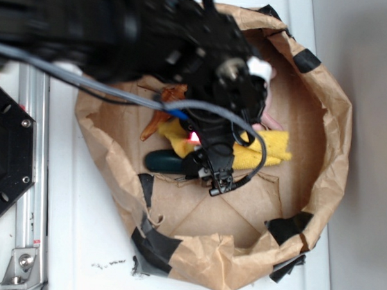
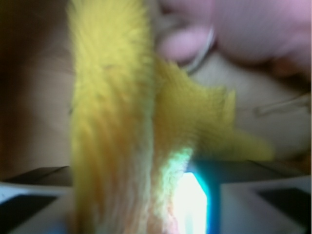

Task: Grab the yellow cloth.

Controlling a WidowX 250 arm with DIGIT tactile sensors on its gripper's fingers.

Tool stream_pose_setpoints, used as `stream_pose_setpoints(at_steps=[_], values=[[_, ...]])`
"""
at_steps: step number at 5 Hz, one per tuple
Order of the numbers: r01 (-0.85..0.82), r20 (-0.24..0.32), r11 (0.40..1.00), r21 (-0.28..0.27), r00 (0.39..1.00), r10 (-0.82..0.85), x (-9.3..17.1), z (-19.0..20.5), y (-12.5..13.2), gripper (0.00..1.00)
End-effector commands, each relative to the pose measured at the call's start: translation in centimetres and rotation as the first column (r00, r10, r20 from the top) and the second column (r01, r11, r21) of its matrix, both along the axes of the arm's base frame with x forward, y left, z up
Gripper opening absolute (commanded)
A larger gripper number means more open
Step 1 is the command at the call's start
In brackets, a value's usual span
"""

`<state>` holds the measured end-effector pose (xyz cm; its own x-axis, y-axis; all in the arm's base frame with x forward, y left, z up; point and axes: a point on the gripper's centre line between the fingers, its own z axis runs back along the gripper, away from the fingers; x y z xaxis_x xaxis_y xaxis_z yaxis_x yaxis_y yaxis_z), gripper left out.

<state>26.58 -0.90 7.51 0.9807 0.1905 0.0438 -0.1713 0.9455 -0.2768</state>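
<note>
The yellow cloth (image 1: 265,148) is lying on the floor of a crumpled brown paper bag (image 1: 331,144) with its sides rolled down, stretching as a long strip from about the middle of the bag out toward the camera's right. The gripper (image 1: 219,181) is hanging directly over the cloth's inner end, covering that part from the outside camera, so the free length is trailing away to one side of the tool rather than sitting centred under it. In the wrist view the cloth (image 2: 109,126) is filling the frame as a tall fuzzy band running top to bottom, with a second fold branching off to the right (very close to the lens, and blurred). Whether the jaws are standing apart or closed on the fabric I cannot tell; the fingertips are not separating out clearly in either view. A pink toy (image 2: 243,29) is sitting just past the cloth's far edge, near enough that a wide grab risks catching it. A dark green object (image 1: 166,160) is lying just beside the cloth's near edge, and an orange-brown piece (image 1: 161,113) is resting a little further off. My reading: the grab is turning on closing across the narrow width of the band.
</note>
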Motion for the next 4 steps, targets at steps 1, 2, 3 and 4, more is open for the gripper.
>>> stream_pose_setpoints(at_steps=[1,2,3,4], values=[[-0.046,0.287,0.991,0.129,0.958,0.007,-2.5,8.8,-0.1,0.0],[0.085,0.19,0.971,0.222,0.973,-0.129,-2.4,10.6,0.2,0.0],[0.074,0.132,0.975,0.21,0.986,-0.103,-2.0,10.2,0.8,0.0],[0.033,0.057,0.969,0.245,0.997,-0.049,-0.8,7.8,1.1,0.0]])
